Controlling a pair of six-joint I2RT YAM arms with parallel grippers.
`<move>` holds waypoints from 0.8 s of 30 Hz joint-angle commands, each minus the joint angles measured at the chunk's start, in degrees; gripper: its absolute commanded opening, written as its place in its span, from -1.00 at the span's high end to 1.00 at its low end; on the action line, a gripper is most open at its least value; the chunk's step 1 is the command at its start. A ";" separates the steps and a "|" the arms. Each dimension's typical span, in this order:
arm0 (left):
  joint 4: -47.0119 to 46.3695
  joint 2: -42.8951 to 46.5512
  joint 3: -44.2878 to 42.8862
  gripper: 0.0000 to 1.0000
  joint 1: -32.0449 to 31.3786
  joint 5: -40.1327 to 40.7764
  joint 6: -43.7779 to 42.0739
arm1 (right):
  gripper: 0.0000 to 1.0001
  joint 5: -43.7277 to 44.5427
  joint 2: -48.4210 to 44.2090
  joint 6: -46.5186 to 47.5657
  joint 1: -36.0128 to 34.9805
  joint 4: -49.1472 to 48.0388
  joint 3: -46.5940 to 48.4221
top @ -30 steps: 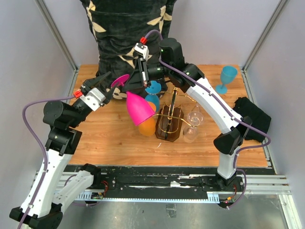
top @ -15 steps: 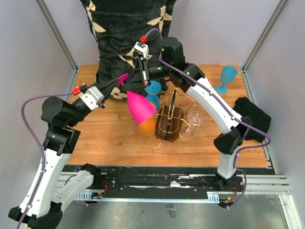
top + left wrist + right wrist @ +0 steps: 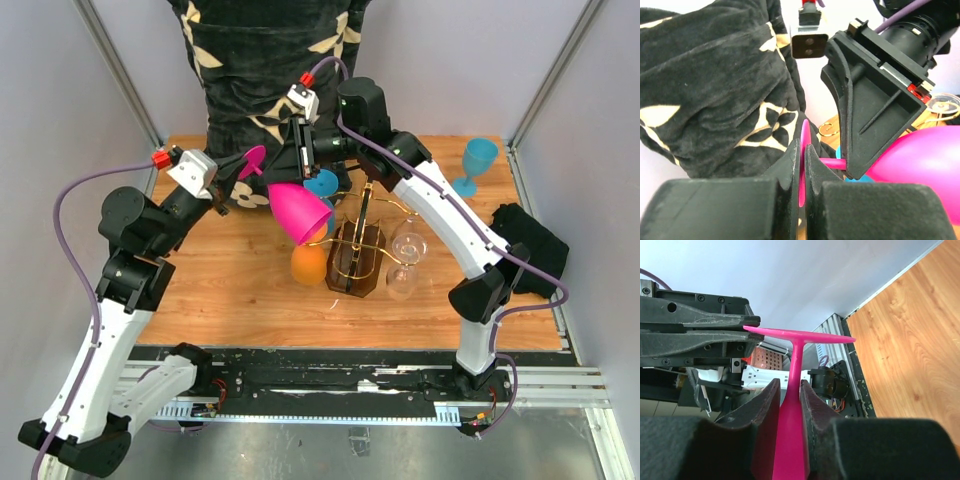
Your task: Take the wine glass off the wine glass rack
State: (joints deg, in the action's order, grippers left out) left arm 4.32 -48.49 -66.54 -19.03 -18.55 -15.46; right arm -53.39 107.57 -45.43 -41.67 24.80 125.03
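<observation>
Pink wine glass (image 3: 298, 212) hangs tilted beside the rack (image 3: 360, 262), seemingly clear of its wires; our left gripper (image 3: 802, 150) pinches its foot; our right gripper (image 3: 790, 390) flanks the stem, grip unclear; next we must carry it away steadily

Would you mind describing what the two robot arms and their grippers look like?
Both the left arm and right arm have white links with chunky black joints. A purple cable loops along each, ending at a red connector near the wrist. The left gripper and right gripper each have two flat matte black fingers.
</observation>
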 commanded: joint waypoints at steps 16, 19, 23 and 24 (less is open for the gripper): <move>-10.50 -4.01 3.14 0.99 20.46 19.01 25.59 | 0.30 7.40 -13.13 16.06 15.92 21.17 3.46; -10.74 -4.38 5.22 0.99 25.58 14.69 33.66 | 0.28 7.51 -14.20 17.23 16.39 21.32 1.81; -13.24 -2.95 12.40 0.99 33.57 8.20 46.54 | 0.25 7.51 -15.90 18.74 16.87 21.33 -0.53; -15.09 -2.19 15.48 0.99 35.42 6.41 50.32 | 0.25 7.46 -16.49 19.10 16.99 21.21 -1.13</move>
State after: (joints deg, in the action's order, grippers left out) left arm -5.45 -52.58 -57.91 10.52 -5.23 18.94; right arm -46.85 92.71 -29.78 -25.41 44.21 126.17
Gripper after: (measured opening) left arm 0.023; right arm 0.370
